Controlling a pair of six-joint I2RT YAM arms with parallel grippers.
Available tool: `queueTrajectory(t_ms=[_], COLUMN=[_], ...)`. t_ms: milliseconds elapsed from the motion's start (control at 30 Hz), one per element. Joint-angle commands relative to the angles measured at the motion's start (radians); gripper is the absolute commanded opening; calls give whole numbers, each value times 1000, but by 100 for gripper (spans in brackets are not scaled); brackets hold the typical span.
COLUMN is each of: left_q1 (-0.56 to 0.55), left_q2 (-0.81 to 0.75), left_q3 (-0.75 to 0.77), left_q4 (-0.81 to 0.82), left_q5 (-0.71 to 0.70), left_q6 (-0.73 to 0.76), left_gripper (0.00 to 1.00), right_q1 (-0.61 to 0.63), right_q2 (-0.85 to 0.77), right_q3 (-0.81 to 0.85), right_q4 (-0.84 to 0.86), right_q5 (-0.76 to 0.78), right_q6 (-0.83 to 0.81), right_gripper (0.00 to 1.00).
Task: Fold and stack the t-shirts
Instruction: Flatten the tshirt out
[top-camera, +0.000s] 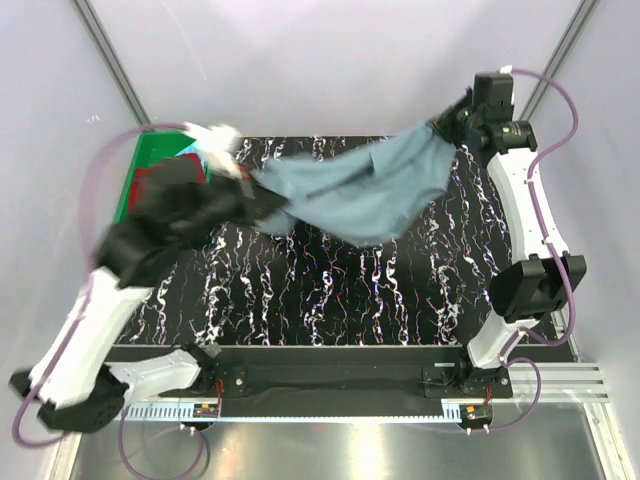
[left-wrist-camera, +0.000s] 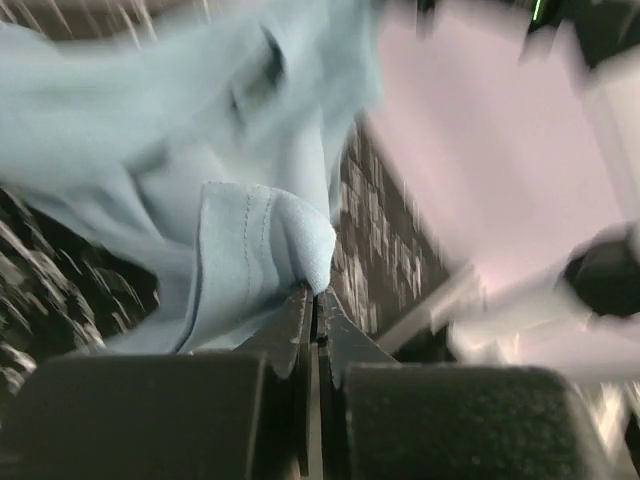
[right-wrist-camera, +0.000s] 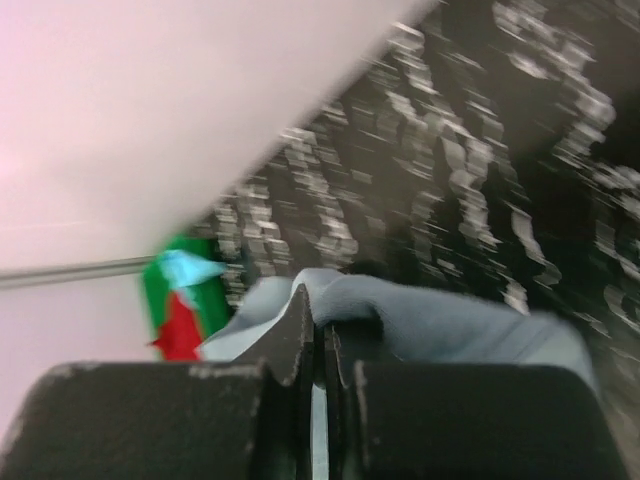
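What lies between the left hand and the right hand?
The grey-blue shirt, stretched from the left hand to the right hand, both shut on it. The top view shows it best.

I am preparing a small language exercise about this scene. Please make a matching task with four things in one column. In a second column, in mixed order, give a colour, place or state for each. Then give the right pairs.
Things
1. grey-blue shirt
2. red shirt
3. tray
4. table

Descriptions
A. black with white veins
B. green
C. lies in the tray
D. pinched by the left gripper and the right gripper

Pairs: 1-D, 2-C, 3-B, 4-A
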Motion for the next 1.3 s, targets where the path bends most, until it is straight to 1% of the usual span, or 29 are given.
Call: queueTrajectory(t_ms=[0, 67, 100, 133, 167, 233, 267, 300, 367, 433, 500, 567, 600, 633, 700, 733, 767, 800, 833, 900, 933, 1000, 1033, 1067, 1100, 1133, 1167, 1233, 1267], left_q1=[-145, -229, -257, -285, -347, -421, -478, -498, -541, -555, -553, -527, -515, -483, -437, -379, -344, -305, -232, -175, -152, -148, -148, -147, -147, -147, -147, -148, -150], left_q2=[67, 111, 131, 154, 210, 277, 342, 375, 439, 449, 426, 357, 325, 249, 164, 84, 47, 9, -54, -102, -128, -136, -131, -131, -133, -145, -152, -188, -195], left_q3=[-202, -293, -389, -428, -460, -445, -412, -392, -331, -300, -272, -257, -252, -246, -221, -208, -172, -151, -99, -28, 57, 151, 249, 292, 326, 373, 388, 400, 400], left_q4=[90, 168, 211, 287, 312, 329, 329, 329, 329, 325, 300, 247, 225, 172, 104, 81, 56, 33, -5, -61, -80, -137, -163, -186, -212, -218, -221, -215, -214], left_q5=[52, 69, 89, 132, 143, 126, 131, 141, 174, 181, 149, 77, -7, -51, -157, -211, -242, -292, -312, -383, -408, -460, -474, -487, -510, -518, -526, -538, -537], left_q6=[-79, -145, -166, -189, -221, -214, -213, -209, -197, -174, -162, -147, -144, -133, -116, -96, -85, -73, -41, 4, 52, 100, 137, 145, 152, 156, 156, 139, 136], left_gripper=[0, 0, 0, 0, 0, 0, 0, 0, 0, 0, 0, 0, 0, 0, 0, 0, 0, 0, 0, 0, 0, 0, 0, 0, 0, 0, 0, 0, 0], right_q1=[-38, -50, -68, -82, -93, -104, -102, -131, -133, -133, -133, -133, -132, -129, -115, -115, -66, -50, -29, 35, 54, 107, 124, 138, 158, 164, 166, 165, 160], right_q2=[-4, 8, 36, 50, 79, 105, 128, 142, 163, 178, 172, 153, 146, 137, 111, 102, 87, 82, 82, 102, 114, 158, 177, 215, 235, 273, 290, 318, 315], right_q3=[-157, -215, -252, -266, -286, -291, -279, -265, -223, -167, -122, -87, -73, -61, -41, -35, -15, -1, 17, 92, 122, 209, 244, 325, 374, 474, 517, 585, 579], right_q4=[5, 11, 10, 11, 10, 5, 4, -10, -33, -57, -70, -70, -58, -44, 59, 102, 148, 233, 276, 392, 427, 551, 588, 646, 654, 654, 657, 656, 654], right_q5=[6, 24, 27, 17, 15, 8, 8, 6, -8, -34, -54, -86, -107, -164, -269, -300, -328, -366, -385, -443, -463, -521, -537, -549, -560, -563, -565, -571, -569], right_q6=[1, -48, -67, -82, -105, -120, -140, -148, -175, -179, -180, -162, -147, -127, -38, -6, 57, 91, 149, 208, 276, 355, 420, 445, 465, 494, 510, 534, 535], right_gripper=[0, 0, 0, 0, 0, 0, 0, 0, 0, 0, 0, 0, 0, 0, 0, 0, 0, 0, 0, 0, 0, 0, 0, 0, 0, 0, 0, 0, 0])
